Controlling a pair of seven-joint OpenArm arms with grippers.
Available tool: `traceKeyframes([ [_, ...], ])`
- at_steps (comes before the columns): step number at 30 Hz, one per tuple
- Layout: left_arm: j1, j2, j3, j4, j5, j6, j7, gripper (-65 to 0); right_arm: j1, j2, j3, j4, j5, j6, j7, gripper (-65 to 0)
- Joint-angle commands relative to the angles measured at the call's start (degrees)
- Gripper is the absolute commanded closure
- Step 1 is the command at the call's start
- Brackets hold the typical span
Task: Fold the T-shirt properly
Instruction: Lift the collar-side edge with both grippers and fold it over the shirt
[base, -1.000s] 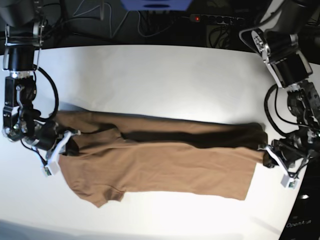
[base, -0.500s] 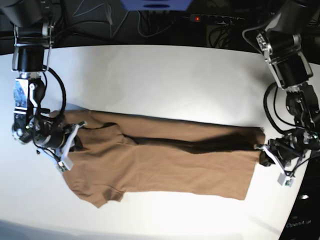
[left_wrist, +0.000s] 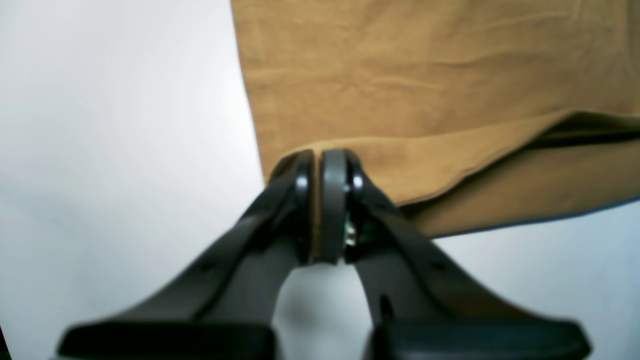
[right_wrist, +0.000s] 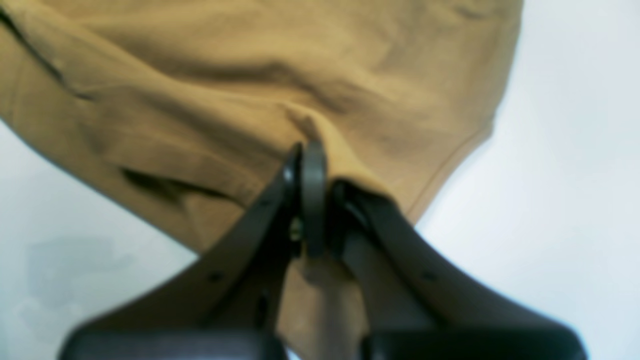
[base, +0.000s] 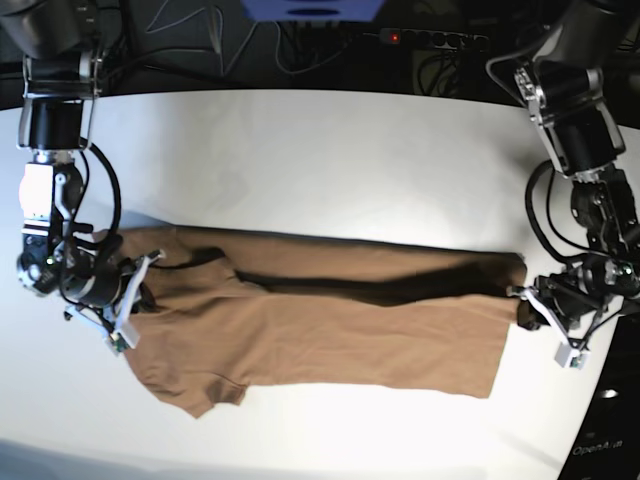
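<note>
White counter (base: 330, 150) under bright light; dark clutter of cables and a power strip (base: 430, 38) along the top edge of the base view. T-shirt (base: 330, 335) stretched lengthwise across the lower middle of that view, collar end at frame left, hem end at frame right. Lengthwise edge across the middle of the cloth raised off the counter, with a dark shadow band beyond it from left of centre to the right end. Near sleeve flat at lower left.

Right tool (right_wrist: 312, 165) at frame left of the base view: clamped tight on a pinch of cloth near the collar/shoulder, fabric ridged up between the pads in the right wrist view. Left tool (left_wrist: 322, 160) at frame right of the base view: likewise closed on the hem corner, doubled cloth edge visible in the left wrist view just beside the pads. Both grips look secure; no cloth slipping visibly.

Step in hand, judged: lengthwise fold, middle edge held up at both ends, ready to be carried toward the near edge.

Next move calls for: equal travel of both tools toward the bottom of the base view, tension kept along the lifted edge to avoid sag in the middle; lay-down with edges aligned; release only once flat. Risk: uneven pull skewing the fold line.
</note>
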Motion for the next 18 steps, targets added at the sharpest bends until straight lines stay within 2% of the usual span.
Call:
traceKeyframes([
  [1, -1.7, -0.9, -0.1, 0.8, -0.8, -0.1, -1.2, -2.9, 1.9, 1.1, 0.3, 0.7, 0.5, 0.0, 2.0, -0.9],
  [15, -1.8, -1.0, -0.1, 1.4, -0.9, -0.1, -1.3, -3.6, 4.0, 1.1, 0.2, -3.6, -0.1, 0.0, 2.5, -1.5],
  [17, -1.8, -1.0, -0.1, 1.4, -0.9, -0.1, -1.3, -7.7, 4.1, 0.9, 0.2, -3.6, -2.1, 0.0, 2.5, -1.7],
  [18, -1.8, -1.0, -0.1, 1.4, -0.9, -0.1, -1.4, -11.9, 4.1, 0.1, 0.2, -3.6, -3.6, 0.0, 2.5, -2.8],
])
